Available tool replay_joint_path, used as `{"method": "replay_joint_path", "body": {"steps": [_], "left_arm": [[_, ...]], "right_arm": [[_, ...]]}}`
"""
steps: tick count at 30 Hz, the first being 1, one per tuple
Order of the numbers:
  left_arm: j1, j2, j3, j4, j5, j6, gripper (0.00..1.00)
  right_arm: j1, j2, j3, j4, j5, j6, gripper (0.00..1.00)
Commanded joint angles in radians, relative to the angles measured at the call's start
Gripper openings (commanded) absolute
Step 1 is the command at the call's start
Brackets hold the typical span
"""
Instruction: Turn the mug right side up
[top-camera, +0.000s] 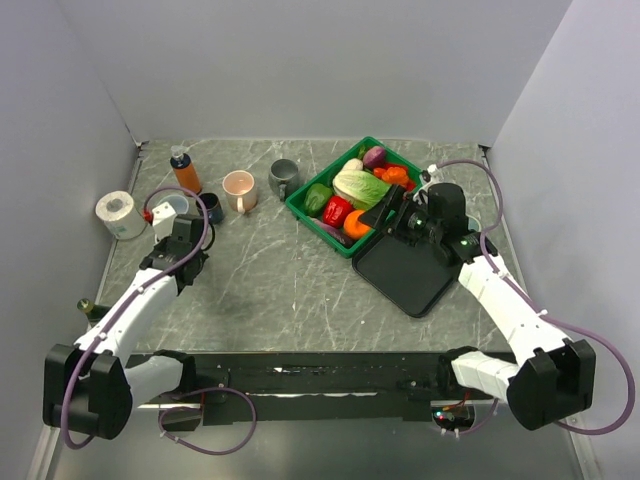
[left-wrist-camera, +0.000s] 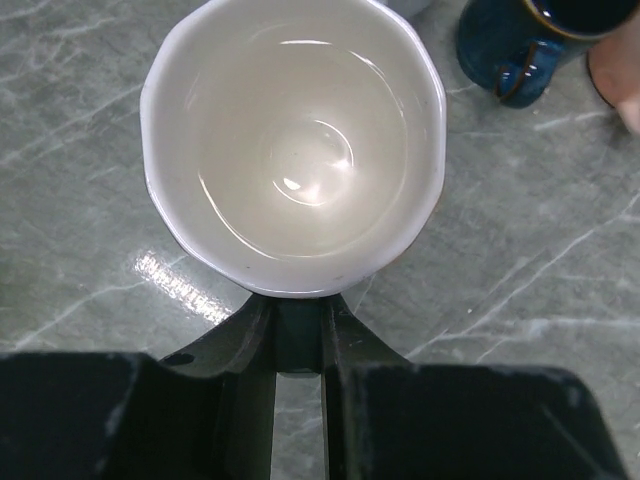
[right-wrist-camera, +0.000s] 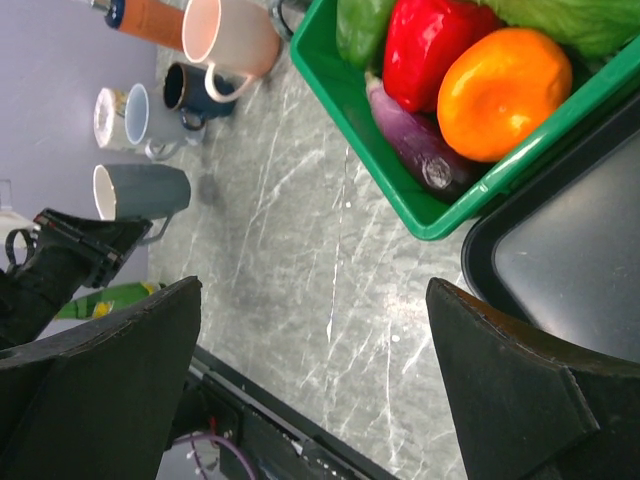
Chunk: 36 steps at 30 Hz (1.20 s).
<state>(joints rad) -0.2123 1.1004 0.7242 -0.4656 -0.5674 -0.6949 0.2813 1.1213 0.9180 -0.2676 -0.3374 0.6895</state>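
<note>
Upright mug (left-wrist-camera: 295, 150) above table (left-wrist-camera: 80, 250), left gripper (left-wrist-camera: 298, 315) clamped on its handle; right gripper (right-wrist-camera: 315, 290) spread wide, empty, near tray (right-wrist-camera: 570, 250) and bin (right-wrist-camera: 400, 200).

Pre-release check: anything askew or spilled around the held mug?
Nothing stands out. The mug is upright and empty, its handle in the left tool; no spill on the table, vegetables all inside the green basket.

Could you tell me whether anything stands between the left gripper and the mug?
Nothing visible does. The left gripper is right at the mug, jaws closed on what looks like its handle. The dark blue mug stands apart beside it.
</note>
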Motion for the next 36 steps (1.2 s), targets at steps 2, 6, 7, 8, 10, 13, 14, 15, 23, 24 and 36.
{"method": "replay_joint_path", "body": {"steps": [2,6,7,8,10,13,14,15,23,24,36], "left_arm": [[0.013,0.007,-0.005,0.101,-0.089,-0.100,0.01],[0.033,0.048,0.007,0.062,-0.104,-0.106,0.01],[0.036,0.056,0.020,0.053,-0.109,-0.110,0.01],[0.042,0.065,0.024,0.033,-0.109,-0.110,0.01],[0.050,0.095,0.044,0.012,-0.104,-0.118,0.01],[0.056,0.130,0.061,-0.016,-0.097,-0.121,0.01],[0.059,0.145,0.066,-0.019,-0.091,-0.121,0.01],[0.057,0.151,0.070,-0.033,-0.091,-0.124,0.01],[0.062,0.176,0.118,-0.059,-0.072,-0.114,0.34],[0.062,0.171,0.124,-0.062,-0.072,-0.114,0.43],[0.062,-0.040,0.176,-0.139,-0.075,-0.043,0.94]], "right_arm": [[-0.007,0.006,0.053,-0.024,-0.020,-0.022,0.99],[-0.010,0.011,0.047,-0.028,-0.014,-0.012,0.99],[-0.011,0.014,0.045,-0.028,-0.014,-0.010,0.99],[-0.010,0.018,0.045,-0.030,-0.015,-0.005,0.99],[-0.010,0.028,0.048,-0.035,-0.015,-0.002,0.99],[-0.011,0.040,0.053,-0.041,-0.017,0.001,0.99],[-0.013,0.040,0.055,-0.039,-0.017,0.001,0.99],[-0.013,0.043,0.056,-0.042,-0.017,0.001,0.99],[-0.013,0.069,0.059,-0.035,-0.031,0.015,1.00],[-0.013,0.069,0.059,-0.033,-0.029,0.015,1.00],[-0.014,0.090,0.077,-0.085,0.046,0.002,1.00]]}}
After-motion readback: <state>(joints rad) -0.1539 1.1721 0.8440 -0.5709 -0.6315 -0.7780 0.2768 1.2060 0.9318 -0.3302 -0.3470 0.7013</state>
